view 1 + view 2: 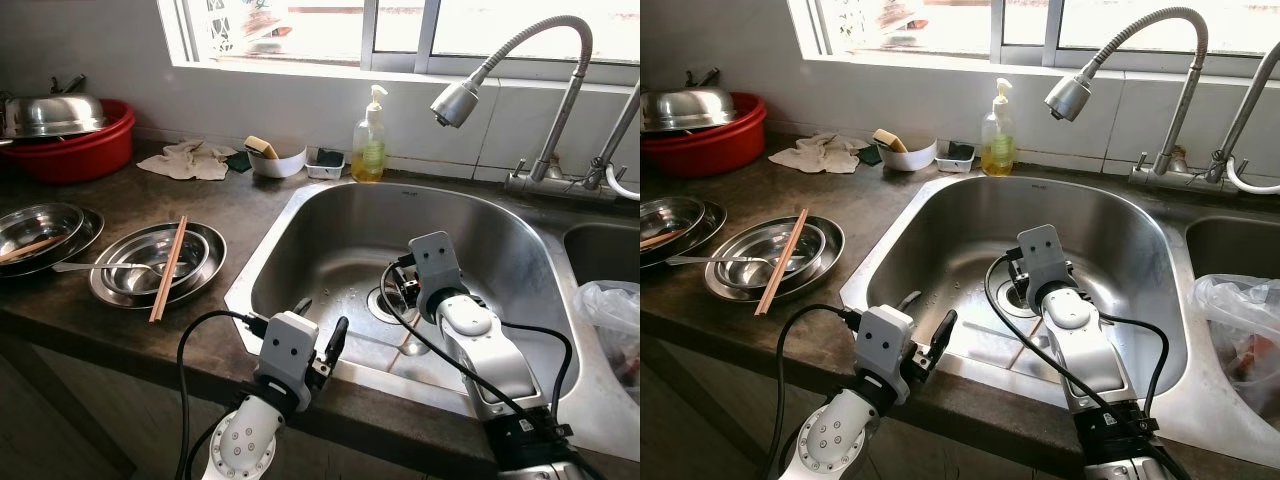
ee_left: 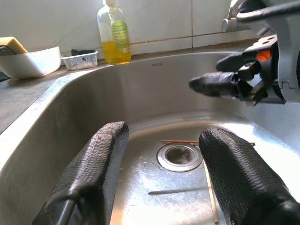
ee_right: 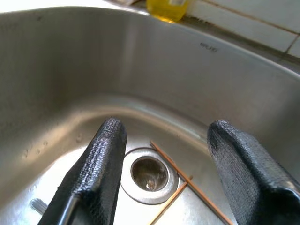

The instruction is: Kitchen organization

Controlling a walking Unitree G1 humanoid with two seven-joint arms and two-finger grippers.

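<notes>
Chopsticks (image 3: pixel 187 183) lie by the drain (image 3: pixel 149 174), twelve o'clock under my nearer right gripper (image 3: pixel 161 154), jaws released; left gripper (image 1: pixel 322 345) also spread.

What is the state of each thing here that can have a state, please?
left gripper: open, at the sink's near edge, holds nothing.
right gripper: open, above the drain, holds nothing.
sink: no standing water, drain open.
chopsticks in sink: lying loose by the drain.
faucet: no water running.
soap bottle: upright, partly full.
chopsticks on counter: resting across the stacked steel plates.
</notes>
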